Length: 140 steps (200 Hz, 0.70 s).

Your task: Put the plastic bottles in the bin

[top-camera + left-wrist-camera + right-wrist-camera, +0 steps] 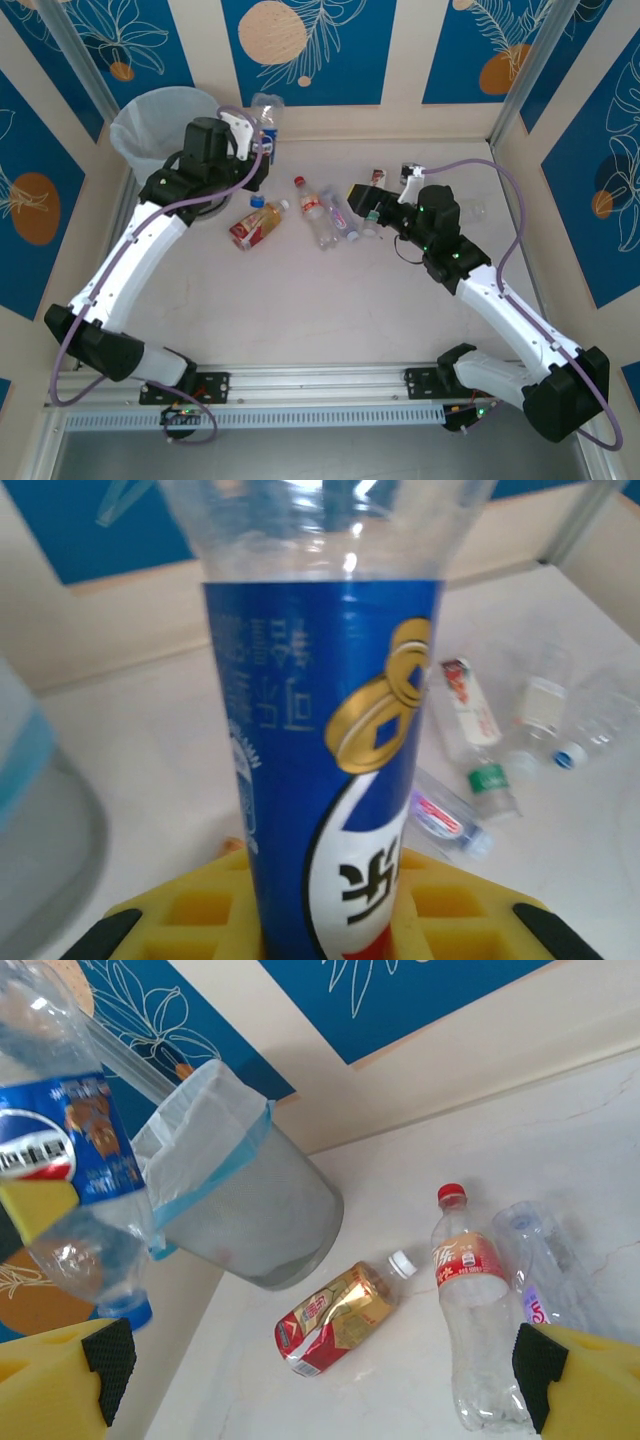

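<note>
Clenching blue-label bottle [268, 108] at its label in left gripper [262, 145] near far-left corner of table [300, 300]; likely light, thin-walled, crushable, slick; right gripper [362, 195] splayed, empty.

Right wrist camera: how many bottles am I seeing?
4. A blue-labelled bottle raised at far left; an amber-labelled bottle lying below the bin; a red-capped bottle to its right; a clear bottle beside that. Others may lie beyond the frame.
</note>
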Each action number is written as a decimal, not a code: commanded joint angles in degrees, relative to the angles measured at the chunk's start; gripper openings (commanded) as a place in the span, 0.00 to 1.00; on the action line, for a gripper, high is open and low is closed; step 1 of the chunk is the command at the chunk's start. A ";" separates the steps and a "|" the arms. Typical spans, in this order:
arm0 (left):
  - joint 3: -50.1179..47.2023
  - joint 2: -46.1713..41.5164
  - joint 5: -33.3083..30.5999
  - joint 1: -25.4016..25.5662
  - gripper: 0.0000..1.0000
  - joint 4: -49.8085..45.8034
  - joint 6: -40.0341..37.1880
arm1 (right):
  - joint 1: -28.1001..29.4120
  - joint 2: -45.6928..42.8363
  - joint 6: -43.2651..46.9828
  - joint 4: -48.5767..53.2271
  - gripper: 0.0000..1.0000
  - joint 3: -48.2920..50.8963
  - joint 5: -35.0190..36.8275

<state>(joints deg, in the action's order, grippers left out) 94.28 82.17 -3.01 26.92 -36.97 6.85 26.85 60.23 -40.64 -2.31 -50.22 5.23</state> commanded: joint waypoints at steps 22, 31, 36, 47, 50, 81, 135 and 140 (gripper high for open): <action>7.52 2.22 -13.95 -2.13 0.25 1.51 -4.44 | -0.22 0.18 1.00 -1.79 1.00 -1.04 -1.36; 8.86 2.91 -14.05 -3.01 0.25 2.36 -5.35 | -0.22 0.18 0.86 -1.91 1.00 -0.85 -1.44; 9.47 3.35 -14.18 -3.53 0.26 2.86 -5.93 | -0.22 0.08 0.83 -1.87 1.00 -0.80 -1.54; 11.16 4.42 -15.20 -4.73 0.26 3.63 -6.85 | -0.22 -0.02 0.74 -1.63 1.00 -0.76 -1.63; 11.56 4.78 -15.32 -5.16 0.26 3.70 -6.97 | -0.22 -0.09 0.65 -1.59 0.99 -0.78 -1.61; 17.77 9.24 -15.17 -9.88 0.27 3.25 -8.89 | -0.19 -0.89 0.73 -1.00 0.99 0.00 -0.86; 27.07 18.32 -15.10 -20.15 0.27 1.88 -11.16 | -0.24 -1.59 1.08 0.46 1.00 0.28 0.36; 27.39 19.15 -15.01 -21.03 0.27 2.03 -11.16 | -0.22 -1.59 1.06 0.49 1.00 0.37 0.45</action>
<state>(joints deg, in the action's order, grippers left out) 118.30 98.39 -17.04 9.98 -35.09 -2.26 26.85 59.92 -40.40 -2.15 -50.22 4.49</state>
